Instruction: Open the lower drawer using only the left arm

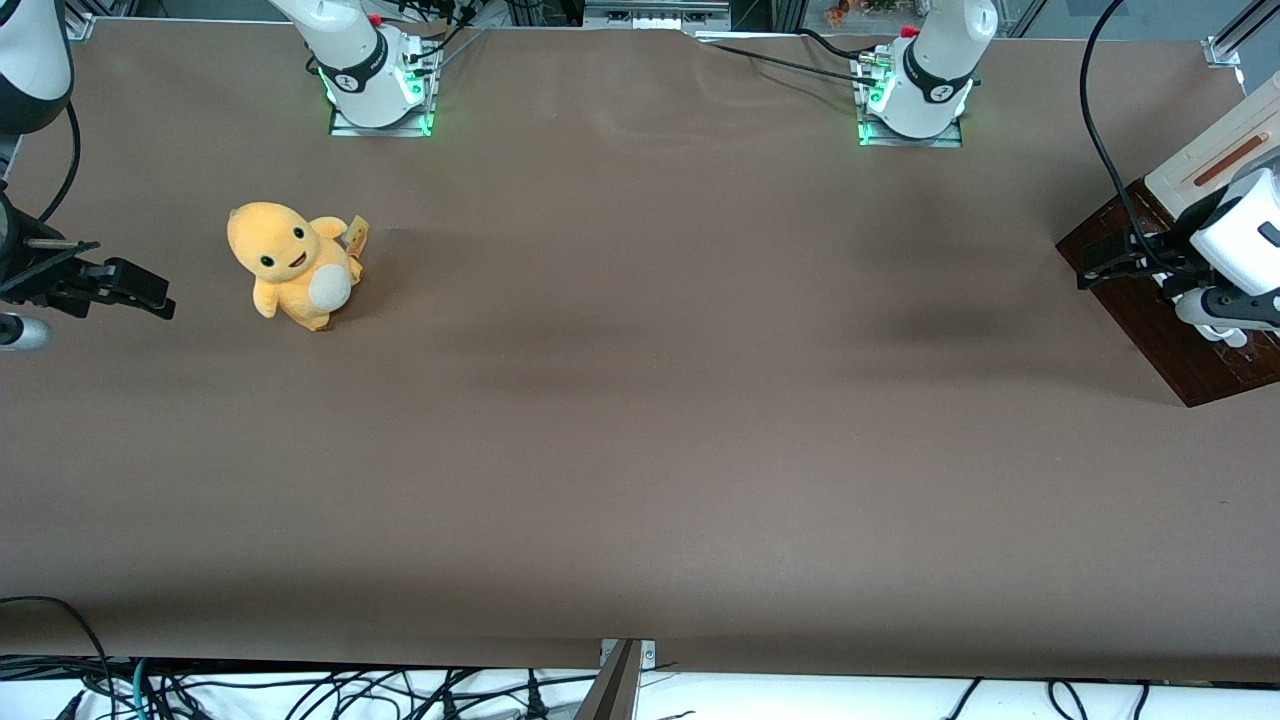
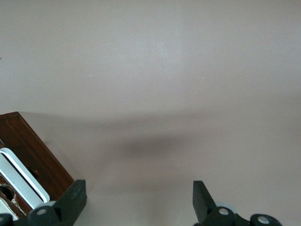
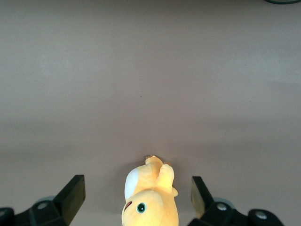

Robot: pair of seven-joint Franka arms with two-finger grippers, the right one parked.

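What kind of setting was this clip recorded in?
Likely a robotics lab bench: a brown-covered table, bolted-down arm bases, loose cables. The open gripper hovers beside the lower drawer.

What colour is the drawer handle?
White; the handle shows best in the left wrist view, beside the open tool.

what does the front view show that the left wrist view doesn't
Only the front view shows the yellow plush toy toward the parked arm's end of the table, both arm bases, and the left arm above the cabinet. The left wrist view shows more of the white bar handle on the lower drawer. Both show the open gripper, empty, beside the drawer front, and the brown table.
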